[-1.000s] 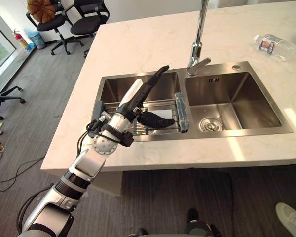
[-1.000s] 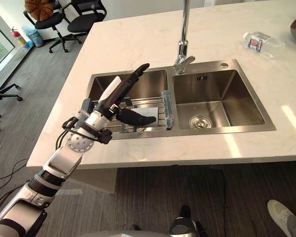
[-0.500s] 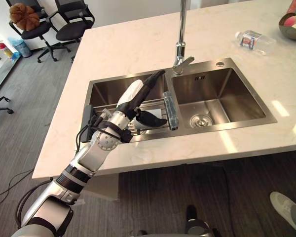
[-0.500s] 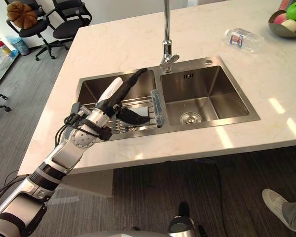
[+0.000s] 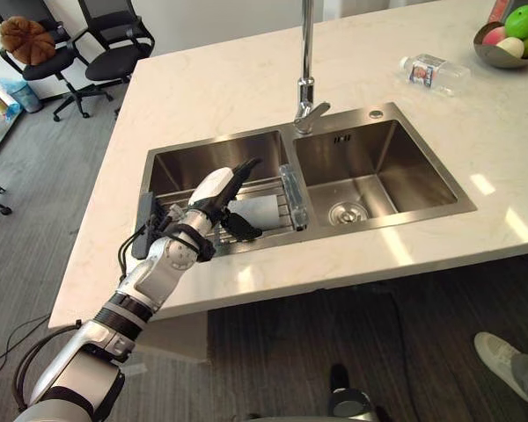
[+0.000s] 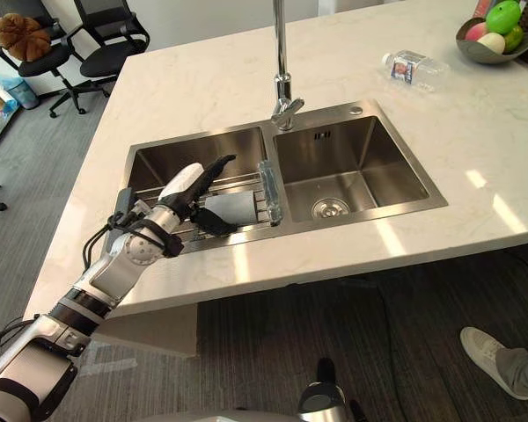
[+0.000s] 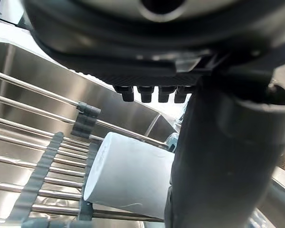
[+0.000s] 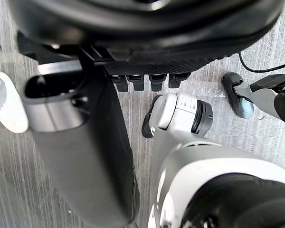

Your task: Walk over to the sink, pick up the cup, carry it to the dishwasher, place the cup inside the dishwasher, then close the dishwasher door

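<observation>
Left hand (image 5: pixel 216 195) — fingers straight — over cup (image 5: pixel 256 209) | sink (image 5: pixel 403 160) in pale counter (image 5: pixel 238 88) | office chairs (image 5: pixel 114 37)

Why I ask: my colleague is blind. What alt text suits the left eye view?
The robot's left hand, fingers straight, reaches over a wire rack in the left basin of a steel double sink, beside a white cup lying sideways on it. A faucet, water bottle and fruit bowl sit on the pale counter beyond.
</observation>
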Robot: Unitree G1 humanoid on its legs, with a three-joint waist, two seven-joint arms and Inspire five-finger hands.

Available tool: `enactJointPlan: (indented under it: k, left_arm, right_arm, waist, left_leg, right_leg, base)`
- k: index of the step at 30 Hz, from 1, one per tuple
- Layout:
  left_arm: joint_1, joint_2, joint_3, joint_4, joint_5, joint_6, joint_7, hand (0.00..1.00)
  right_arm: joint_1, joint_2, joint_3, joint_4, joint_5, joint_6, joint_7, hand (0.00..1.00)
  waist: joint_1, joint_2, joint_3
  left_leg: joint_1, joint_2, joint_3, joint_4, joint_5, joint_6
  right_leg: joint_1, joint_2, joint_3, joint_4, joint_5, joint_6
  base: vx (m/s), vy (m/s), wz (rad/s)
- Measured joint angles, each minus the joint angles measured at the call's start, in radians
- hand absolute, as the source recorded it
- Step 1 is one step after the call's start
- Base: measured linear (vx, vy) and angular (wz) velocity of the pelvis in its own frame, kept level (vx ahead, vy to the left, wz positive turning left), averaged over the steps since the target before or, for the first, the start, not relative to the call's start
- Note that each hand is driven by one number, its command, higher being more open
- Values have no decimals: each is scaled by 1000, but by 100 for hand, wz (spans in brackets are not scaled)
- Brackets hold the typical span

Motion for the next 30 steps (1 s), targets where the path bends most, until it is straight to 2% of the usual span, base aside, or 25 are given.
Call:
enactJointPlan:
  k: [6,8,15,30]
  left_arm:
    - [-28,-1,0,48,26,27,-52,100]
    - [-45,0,-6,73,42,31,-101,100]
    - [-74,7,-26,76,42,40,-186,100]
    - [-132,47,-72,77,62,46,-301,100]
  right_arm:
    - [0,0,24,-25,0,24,-2,100]
    - [0,-2,49,-27,1,27,-4,100]
    - [0,-4,89,-34,2,26,-8,100]
    - [2,-24,126,-47,3,29,-22,100]
  waist:
    - [-1,1,0]
    - [-3,3,1]
    - [-3,1,3]
    - [-10,1,15]
  left_leg:
    - [0,10,-2,-2,2,-3]
    - [0,14,-3,-5,4,-7]
    - [0,4,-20,-11,3,-7]
    - [0,7,-9,-9,-3,-7]
  right_leg:
    - [0,8,-10,0,3,-4]
    - [0,13,-13,0,4,-2]
    - [2,11,-38,1,6,0]
    - [-5,11,-26,0,9,2]
  base:
    - [-7,-1,0]
    - [15,-8,1]
    - [-10,6,2]
    - [-25,1,-2]
